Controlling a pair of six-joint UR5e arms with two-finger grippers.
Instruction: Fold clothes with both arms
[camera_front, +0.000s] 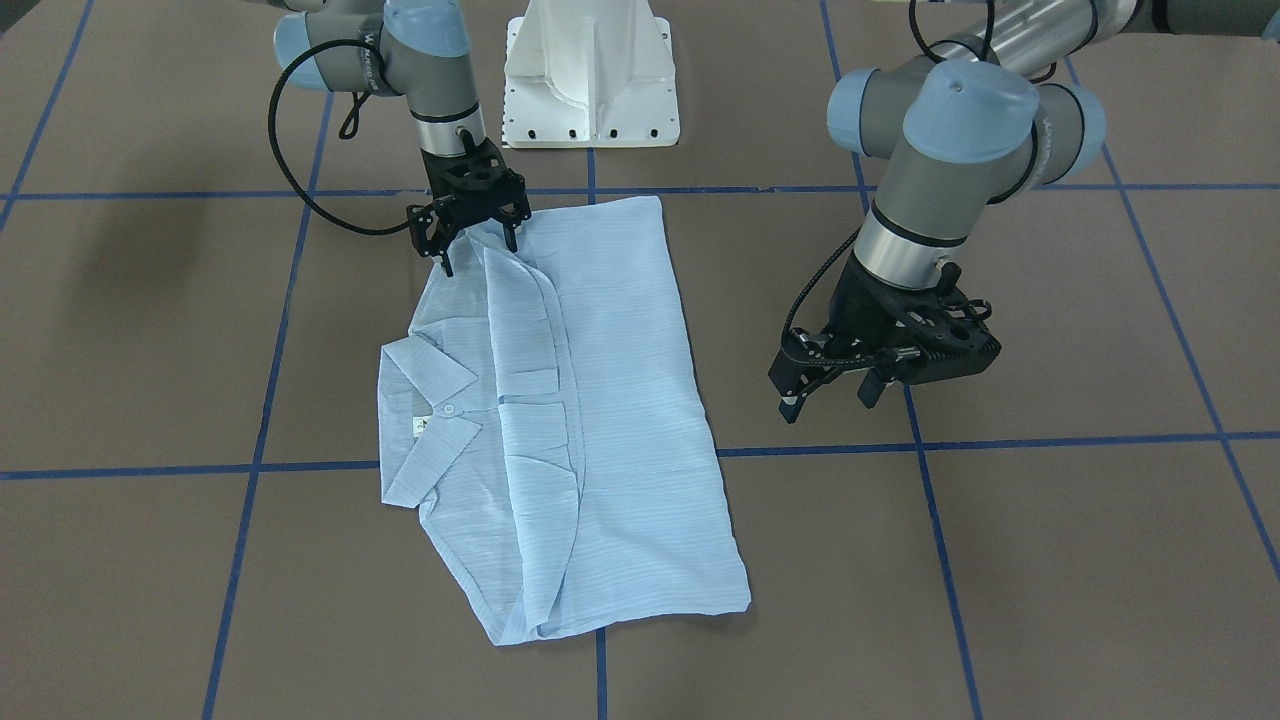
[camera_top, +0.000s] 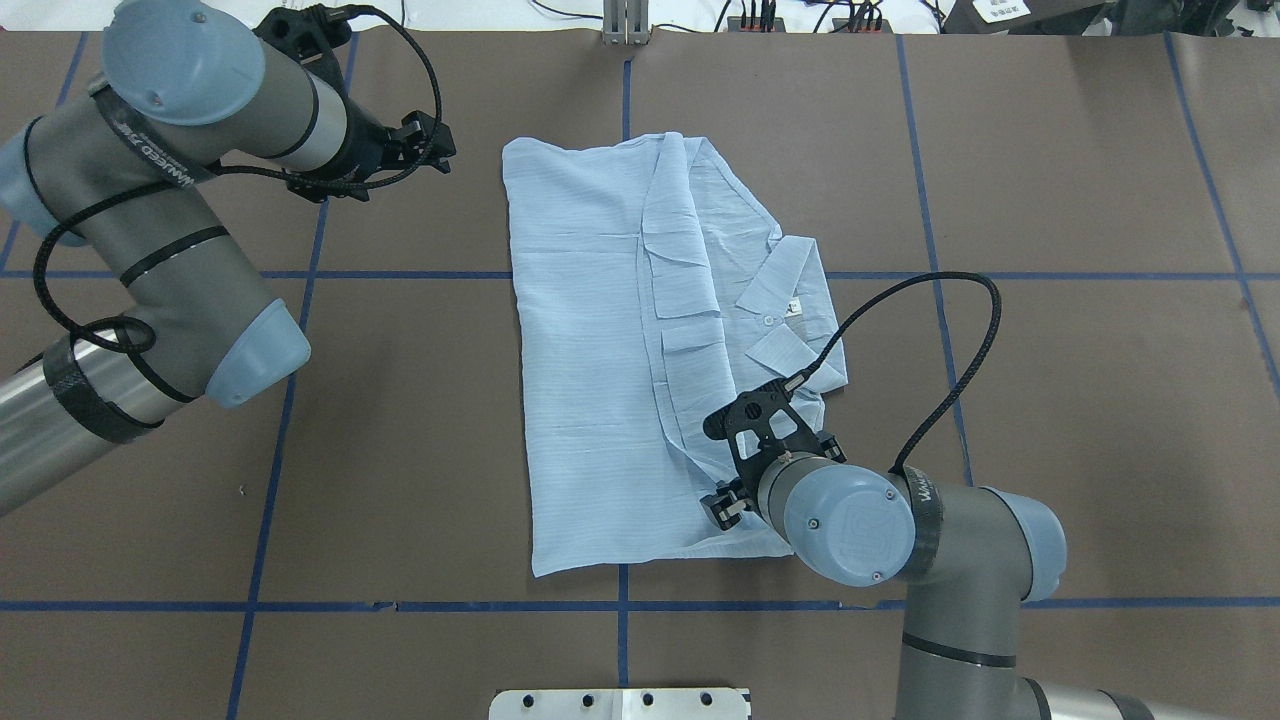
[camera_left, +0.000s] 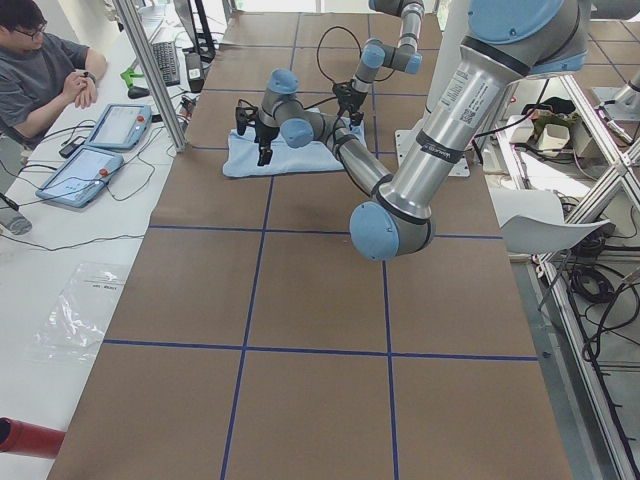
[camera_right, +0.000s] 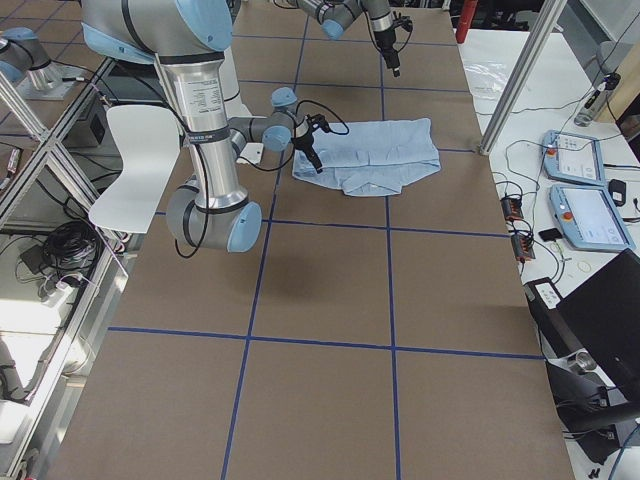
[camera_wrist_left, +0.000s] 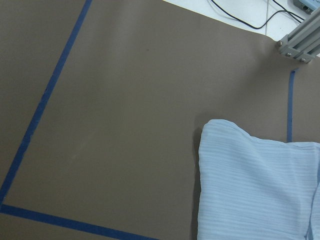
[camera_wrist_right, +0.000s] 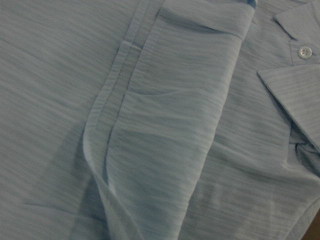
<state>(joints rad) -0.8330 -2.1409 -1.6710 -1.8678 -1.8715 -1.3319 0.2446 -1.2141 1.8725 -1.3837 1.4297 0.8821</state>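
The pale-blue striped shirt (camera_front: 620, 400) lies folded into a long rectangle on the brown table, with its collar (camera_front: 430, 400) and white label facing up; it also shows in the overhead view (camera_top: 590, 350). My right gripper (camera_front: 478, 252) is open, its fingers pointing down over the shirt's corner nearest the robot base. The right wrist view shows only shirt cloth (camera_wrist_right: 160, 125). My left gripper (camera_front: 830, 400) is open and empty, hovering over bare table beside the shirt's long edge. The left wrist view shows a shirt corner (camera_wrist_left: 255, 190).
The white pedestal base (camera_front: 590, 75) stands behind the shirt. Blue tape lines (camera_front: 1000, 440) grid the brown table. An operator (camera_left: 40, 70) sits with tablets (camera_left: 90, 150) beyond the far table edge. A curved white panel (camera_right: 135, 165) stands beside the robot.
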